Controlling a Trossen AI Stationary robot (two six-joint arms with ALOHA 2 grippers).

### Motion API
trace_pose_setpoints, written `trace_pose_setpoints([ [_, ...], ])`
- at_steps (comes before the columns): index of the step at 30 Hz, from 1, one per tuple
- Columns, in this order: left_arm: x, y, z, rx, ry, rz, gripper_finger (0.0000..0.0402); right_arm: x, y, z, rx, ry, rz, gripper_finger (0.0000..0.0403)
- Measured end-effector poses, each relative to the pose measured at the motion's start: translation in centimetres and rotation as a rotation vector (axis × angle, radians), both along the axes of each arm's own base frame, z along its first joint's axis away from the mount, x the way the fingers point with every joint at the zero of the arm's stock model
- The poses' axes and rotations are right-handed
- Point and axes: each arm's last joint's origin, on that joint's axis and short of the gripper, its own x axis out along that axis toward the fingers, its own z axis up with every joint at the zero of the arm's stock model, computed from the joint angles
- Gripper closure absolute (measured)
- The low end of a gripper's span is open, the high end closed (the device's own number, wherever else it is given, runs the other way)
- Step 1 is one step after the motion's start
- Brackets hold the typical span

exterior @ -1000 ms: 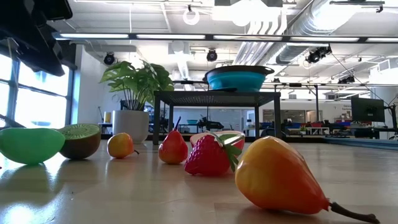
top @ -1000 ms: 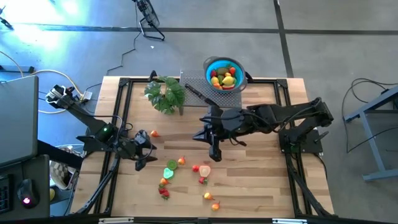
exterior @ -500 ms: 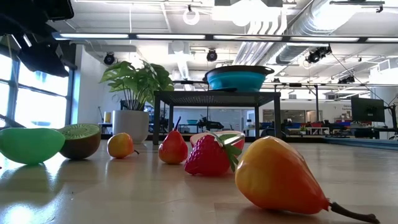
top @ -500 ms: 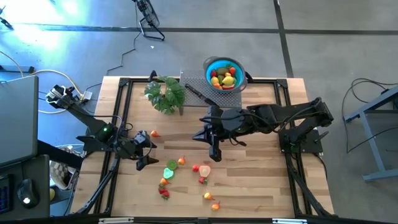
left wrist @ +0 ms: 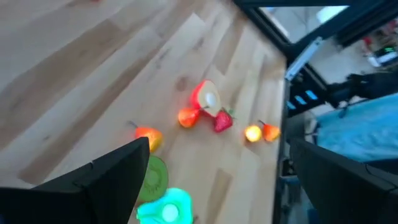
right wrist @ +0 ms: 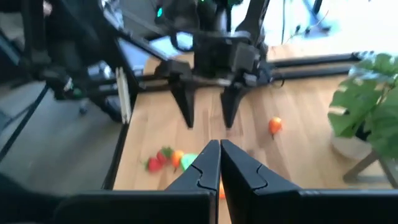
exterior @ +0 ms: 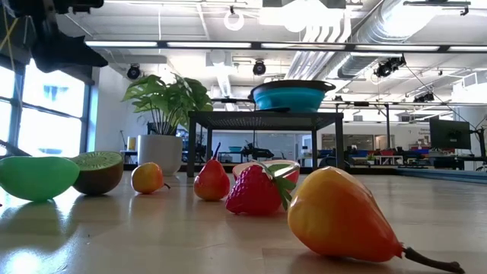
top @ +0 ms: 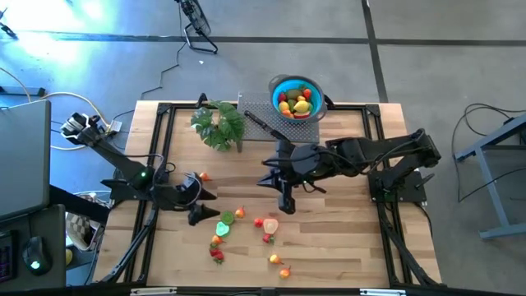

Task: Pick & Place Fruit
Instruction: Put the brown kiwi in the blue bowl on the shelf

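Observation:
Several small toy fruits lie loose on the wooden table: a green lime half, a kiwi half, a strawberry, a pear and a lone orange piece. My left gripper hangs open just left of the lime half and kiwi, holding nothing; its wrist view looks over the kiwi and lime half. My right gripper is shut and empty, raised over the table's middle. The blue bowl on a black rack at the far edge holds more fruit.
A potted leafy plant stands at the far left beside the rack. Black frame rails run along the table's left and right sides. Bare wood shows between the fruit and the rack.
My left gripper has moved toward the table's right, closer to the lime half and kiwi, has risen a little and has rolled about its own axis. The fruit has not moved.

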Motion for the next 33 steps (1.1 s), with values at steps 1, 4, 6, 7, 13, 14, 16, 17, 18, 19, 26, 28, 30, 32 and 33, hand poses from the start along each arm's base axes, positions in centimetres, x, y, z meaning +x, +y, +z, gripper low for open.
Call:
trace_pose_setpoints([
  [1, 0.3, -0.2, 0.1, 0.014, 0.012, 0.009, 0.0021, -0.2, 0.0, -0.1, 0.002, 0.018, 0.013, 0.0398],
  [4, 1.3, -0.8, 0.4, 0.043, 0.045, 0.017, 0.0021, -0.5, 0.0, -0.5, -0.003, 0.071, 0.031, 0.0398],
  [6, 2.2, -1.4, 0.6, 0.062, 0.068, 0.02, 0.0021, -0.7, -0.1, -0.8, -0.029, 0.104, 0.046, 0.0398],
  [7, 2.5, -1.7, 0.7, 0.078, 0.093, 0.021, 0.0021, -0.8, -0.1, -0.9, -0.043, 0.118, 0.054, 0.0398],
  [13, 3.4, -1.7, 0.4, 0.081, 0.385, 0.189, 0.0021, -1.1, -0.4, -1.4, -0.066, 0.181, 0.128, 0.0398],
  [14, 3.5, -1.6, 0.3, 0.062, 0.439, 0.215, 0.0021, -1.1, -0.6, -1.4, -0.064, 0.188, 0.14, 0.0398],
  [16, 3.7, -1.5, 0.1, 0.032, 0.51, 0.255, 0.0021, -1.1, -1.0, -1.5, -0.063, 0.202, 0.155, 0.0398],
  [17, 4.0, -1.6, 0.0, 0.012, 0.518, 0.266, 0.0021, -1.1, -1.2, -1.6, -0.063, 0.206, 0.161, 0.0398],
  [18, 4.5, -1.8, -0.1, -0.006, 0.51, 0.275, 0.0021, -1.1, -1.4, -1.6, -0.061, 0.211, 0.165, 0.0398],
  [19, 4.9, -2.0, -0.2, -0.02, 0.505, 0.281, 0.0021, -1.0, -1.7, -1.7, -0.059, 0.217, 0.163, 0.0398],
  [26, 7.2, -3.3, -2.0, -0.003, 0.546, 0.299, 0.0021, -1.0, -3.3, -1.9, -0.056, 0.259, 0.118, 0.0398],
  [28, 7.6, -3.6, -2.5, 0.003, 0.561, 0.299, 0.0021, -1.0, -3.5, -2.0, -0.055, 0.264, 0.112, 0.0398],
  [30, 8.0, -3.8, -3.1, 0.002, 0.584, 0.297, 0.0021, -1.0, -3.8, -2.0, -0.055, 0.269, 0.105, 0.0398],
  [32, 8.2, -4.0, -3.7, 0.001, 0.607, 0.311, 0.0021, -1.0, -4.0, -2.0, -0.055, 0.275, 0.1, 0.0398],
  [33, 8.2, -4.0, -4.0, 0.004, 0.615, 0.314, 0.0021, -1.0, -4.1, -2.1, -0.056, 0.275, 0.098, 0.0398],
])
